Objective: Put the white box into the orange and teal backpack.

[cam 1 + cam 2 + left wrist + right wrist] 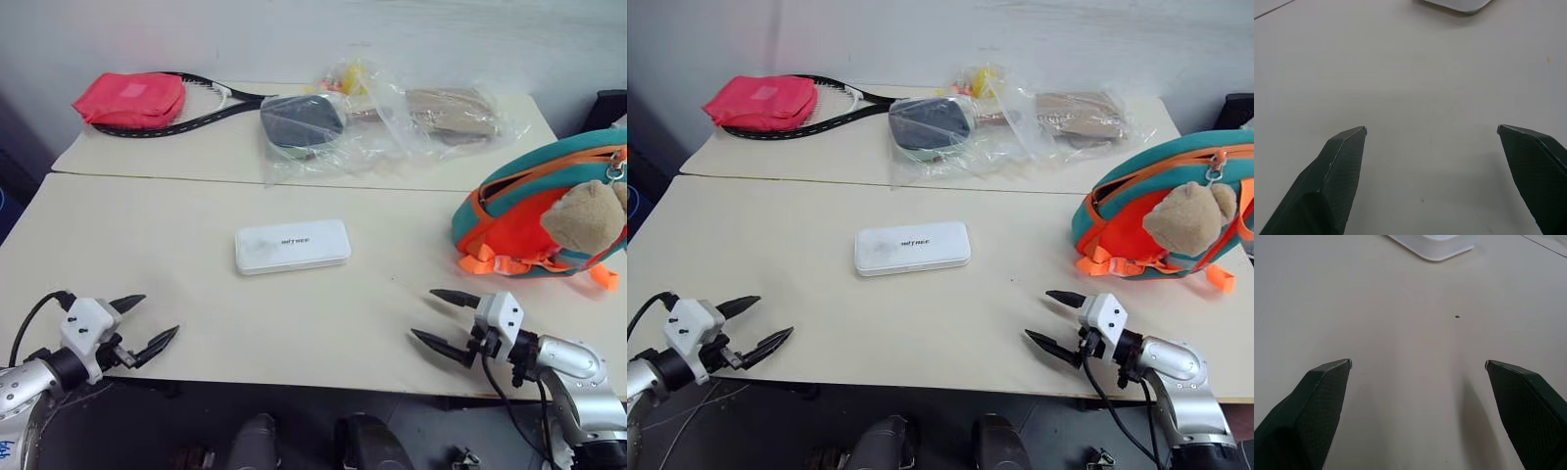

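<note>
While the white box (292, 246) lies untouched on the table (176, 245), left of the backpack (519, 220), both hands (left hand (145, 324), right hand (439, 318)) hover spread and empty; everything remains.

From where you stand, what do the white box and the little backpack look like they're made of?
The white box looks like hard plastic, smooth with a slight sheen, rounded corners and small printed lettering. The orange and teal backpack seems soft woven fabric, probably nylon, with webbing straps; its tan plush bear looks fuzzy.
</note>
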